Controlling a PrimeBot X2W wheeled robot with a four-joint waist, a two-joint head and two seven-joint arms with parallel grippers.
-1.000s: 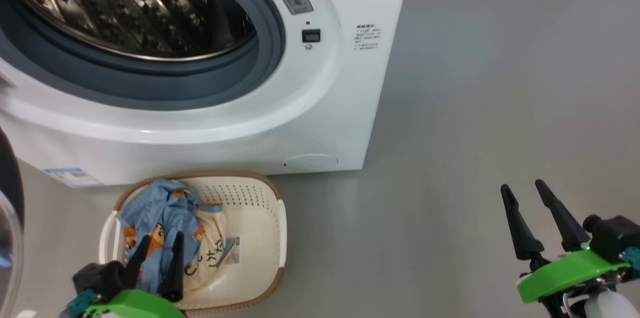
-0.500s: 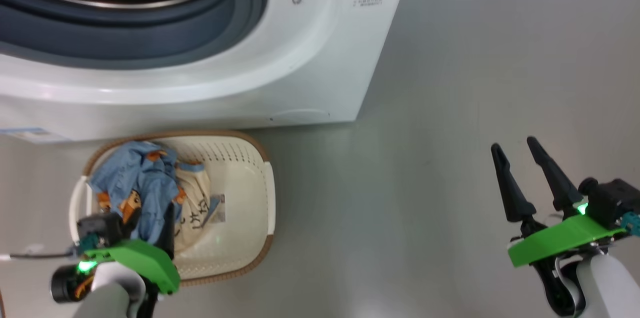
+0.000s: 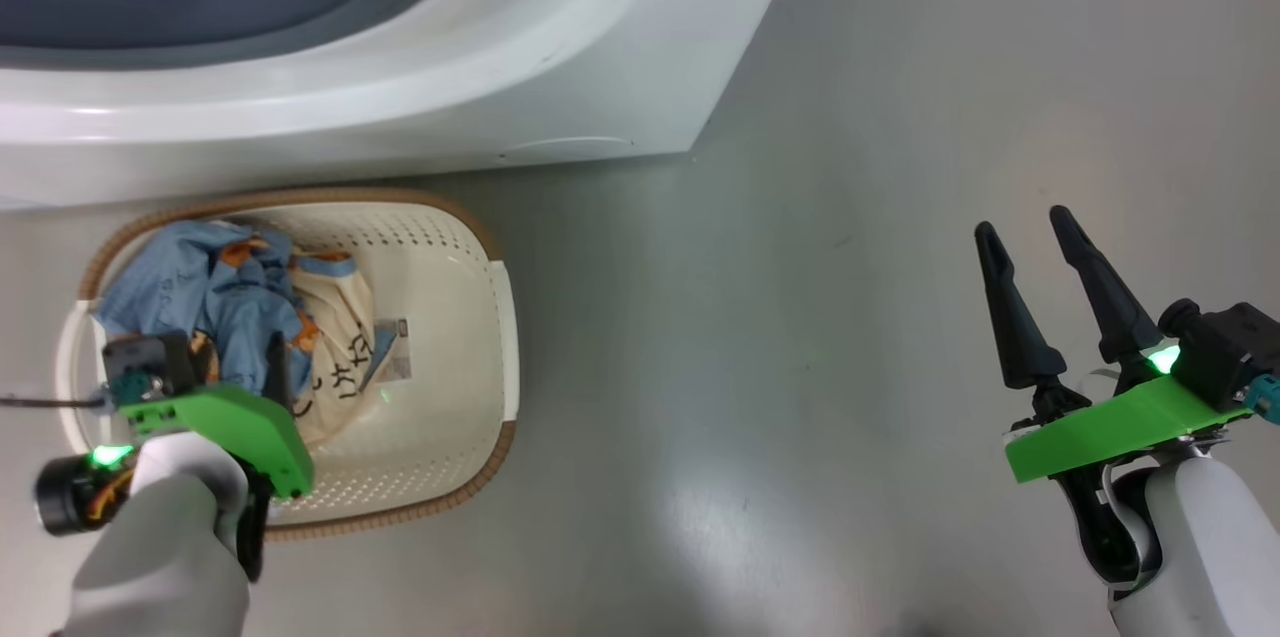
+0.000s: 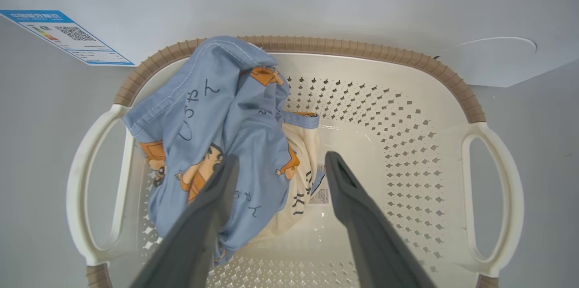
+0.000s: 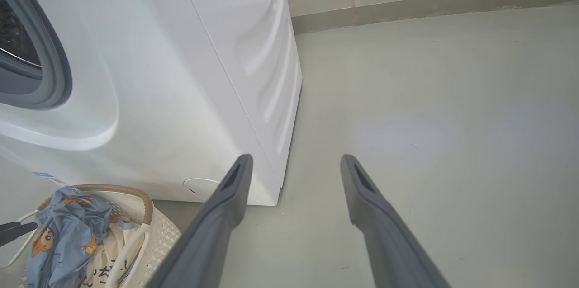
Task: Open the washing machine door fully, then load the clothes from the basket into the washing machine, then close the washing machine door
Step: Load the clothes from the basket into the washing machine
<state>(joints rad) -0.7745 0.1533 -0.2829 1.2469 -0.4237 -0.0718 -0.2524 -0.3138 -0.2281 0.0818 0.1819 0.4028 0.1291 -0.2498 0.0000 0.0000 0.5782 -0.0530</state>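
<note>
Though the head view obscures it, wrist view shows left fingers (image 4: 199,224) spread over clothes (image 4: 226,111); right fingers (image 3: 1012,317) spread.

A: What's different since a second ago?
B: The head camera tilts down. The left hand (image 4: 281,159) now sits lower, open fingers closer over the clothes (image 4: 217,111) in the basket (image 4: 362,49).

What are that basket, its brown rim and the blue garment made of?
The basket looks like moulded cream plastic, slightly glossy, with regular punched holes. Its brown rim imitates weave, but the even ribs suggest plastic too. The blue garment seems soft matte cloth, perhaps cotton: it folds loosely and has a stitched hem.
</note>
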